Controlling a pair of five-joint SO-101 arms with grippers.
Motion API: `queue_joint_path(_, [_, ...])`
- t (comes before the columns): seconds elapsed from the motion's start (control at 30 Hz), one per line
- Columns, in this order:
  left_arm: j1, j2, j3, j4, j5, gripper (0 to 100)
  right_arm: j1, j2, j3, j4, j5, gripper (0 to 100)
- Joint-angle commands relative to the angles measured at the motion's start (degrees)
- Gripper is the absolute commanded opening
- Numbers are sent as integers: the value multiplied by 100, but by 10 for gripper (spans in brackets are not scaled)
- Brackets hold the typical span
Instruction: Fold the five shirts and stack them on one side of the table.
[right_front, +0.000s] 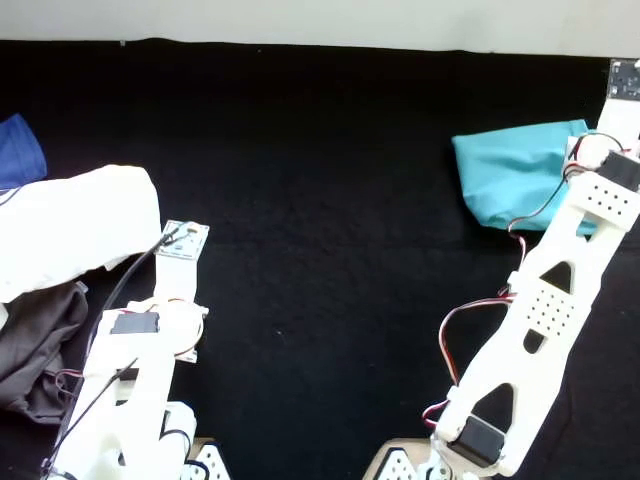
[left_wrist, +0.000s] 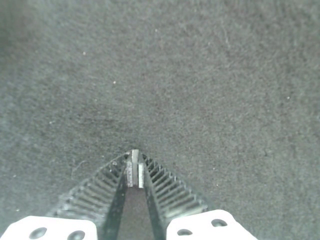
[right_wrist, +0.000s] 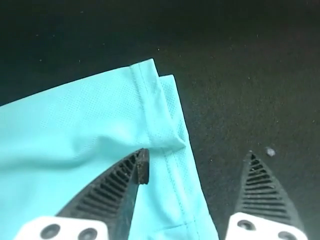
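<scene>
At the left edge of the high view lies a heap of shirts: a blue shirt (right_front: 18, 150) at the upper left, a white shirt (right_front: 75, 220) below it, and a dark shirt (right_front: 35, 350) under that, all bunched and not yet folded. Just right of the heap, the left gripper (left_wrist: 134, 157) has its jaws pressed together on nothing, over the bare black table (right_front: 320, 180).

At the upper right of the high view lies the teal shirt (right_front: 510, 180). The right gripper (right_wrist: 197, 160) stands wide above its hemmed edge, one finger over the cloth and the other over bare table. If it closes there it may catch only the top layer of the doubled hem, and the fold could then peel open or drag.

The teal shirt's long axis runs roughly left to right across the high view. In the right wrist view its hemmed corner points to the upper middle.
</scene>
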Motion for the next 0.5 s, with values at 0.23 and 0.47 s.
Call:
queue_joint_path(0.23, [-40,-4,13,-114,-18,21,-242,-549,-699,1349,-123,2])
queue_joint_path(0.47, [-40,-4,13,-114,-18,21,-690,-1367,-699,2879,-123,33])
